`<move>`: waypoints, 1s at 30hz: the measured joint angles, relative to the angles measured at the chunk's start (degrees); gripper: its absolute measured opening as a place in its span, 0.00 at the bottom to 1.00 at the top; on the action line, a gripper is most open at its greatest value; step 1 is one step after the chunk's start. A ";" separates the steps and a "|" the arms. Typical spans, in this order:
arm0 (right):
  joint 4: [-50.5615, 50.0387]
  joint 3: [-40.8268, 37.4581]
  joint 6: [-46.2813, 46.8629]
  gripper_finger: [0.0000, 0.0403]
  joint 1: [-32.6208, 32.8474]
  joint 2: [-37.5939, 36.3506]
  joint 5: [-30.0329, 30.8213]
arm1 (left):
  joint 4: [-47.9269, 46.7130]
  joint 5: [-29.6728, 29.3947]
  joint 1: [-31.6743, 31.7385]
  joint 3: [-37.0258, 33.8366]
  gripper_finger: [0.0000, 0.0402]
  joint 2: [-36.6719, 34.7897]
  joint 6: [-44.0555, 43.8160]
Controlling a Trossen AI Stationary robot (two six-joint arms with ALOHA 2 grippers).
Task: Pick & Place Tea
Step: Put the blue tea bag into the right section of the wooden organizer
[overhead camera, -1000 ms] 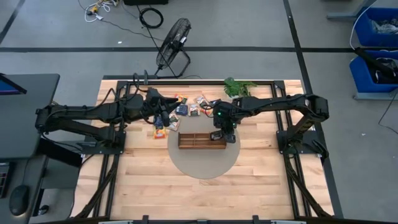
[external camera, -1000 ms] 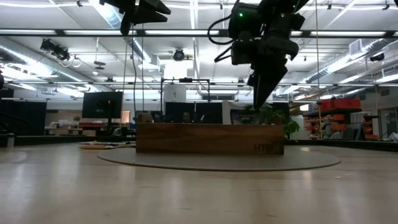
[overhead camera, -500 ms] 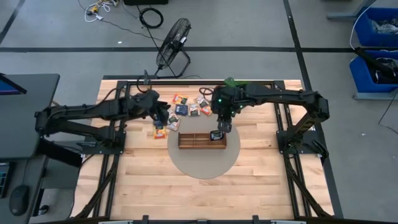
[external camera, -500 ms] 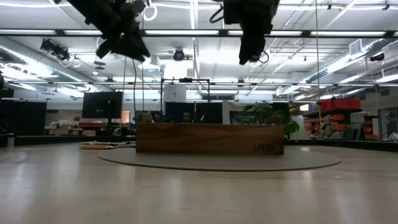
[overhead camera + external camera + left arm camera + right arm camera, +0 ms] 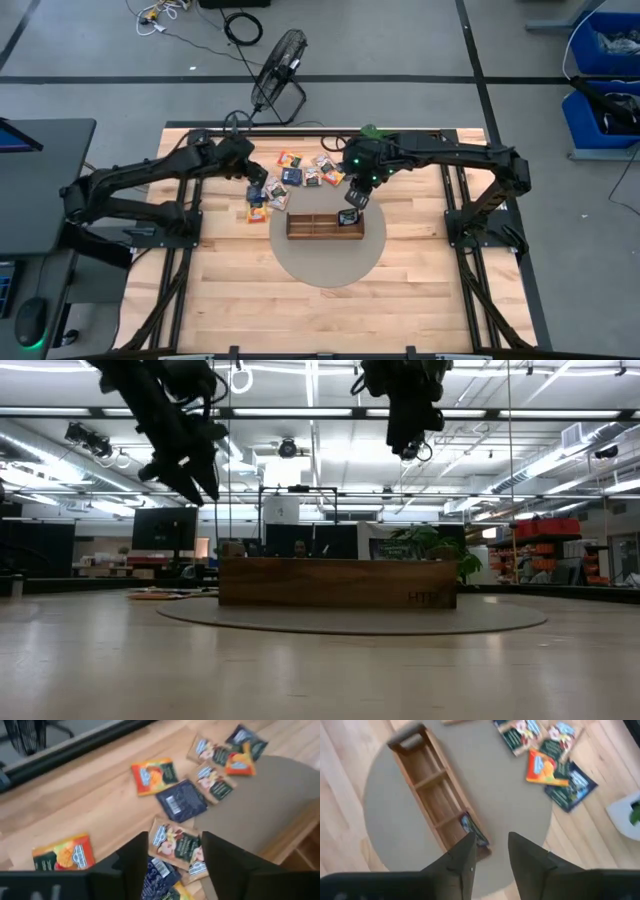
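Several small square tea packets (image 5: 300, 172) lie flat on the wood and on the mat's far edge, beyond the wooden tray (image 5: 322, 226). One dark packet (image 5: 471, 832) lies in the tray's right end compartment. My left gripper (image 5: 262, 187) hangs open above the packets at the left of the group; in the left wrist view, a cream-and-green packet (image 5: 176, 841) shows between its fingers, untouched. My right gripper (image 5: 491, 851) is open and empty, raised above the tray's right end (image 5: 350, 222). In the low view, both grippers (image 5: 203, 488) (image 5: 405, 452) hang well above the table.
The tray sits on a round grey mat (image 5: 325, 262). A small green plant (image 5: 378, 140) stands at the table's far edge, close to the right arm. A black fan (image 5: 277, 75) stands on the floor behind the table. Bare wood lies on the near side of the mat.
My right gripper has risen from just over the tray's right end and drawn slightly toward the far edge. My left gripper has come down toward the packets at the left of the group. The packets have stayed where they were.
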 joint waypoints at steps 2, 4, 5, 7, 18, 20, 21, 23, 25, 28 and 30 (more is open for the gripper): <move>1.60 0.00 0.87 0.29 0.33 0.00 -0.07 | 0.09 0.37 1.57 0.02 0.56 2.36 -0.75; 2.94 0.00 0.89 0.28 0.68 0.00 -0.17 | -0.44 0.71 3.08 0.00 0.61 4.95 -2.81; 3.39 0.00 0.87 0.28 0.90 0.00 -0.23 | -0.53 0.72 3.66 0.02 0.62 6.24 -3.36; 4.45 0.00 0.63 0.28 1.23 0.00 -0.57 | -1.11 0.70 4.82 0.07 0.65 9.16 -3.42; 6.16 -0.02 -4.59 0.28 1.84 0.00 -1.55 | -8.66 3.11 5.83 0.04 0.66 21.98 -10.34; 6.22 -0.02 -5.87 0.28 1.84 0.02 -1.57 | -6.50 3.71 5.37 0.04 0.66 23.41 -10.97; 6.22 -0.02 -6.55 0.28 1.84 0.02 -1.66 | -5.76 3.87 5.07 0.04 0.66 24.17 -11.40; 6.23 -0.02 -7.53 0.28 1.84 0.02 -1.68 | -4.94 4.67 4.74 0.04 0.66 25.62 -13.63; 6.25 -0.04 -8.19 0.28 1.84 0.04 -1.68 | -4.72 5.02 4.30 0.04 0.66 27.15 -15.39; 6.27 -0.04 -8.93 0.28 1.84 0.04 -1.69 | -4.38 5.21 3.47 0.07 0.66 29.01 -15.85; 6.27 -0.04 -9.43 0.28 1.84 0.04 -1.70 | -4.22 5.00 3.06 0.19 0.66 29.98 -15.92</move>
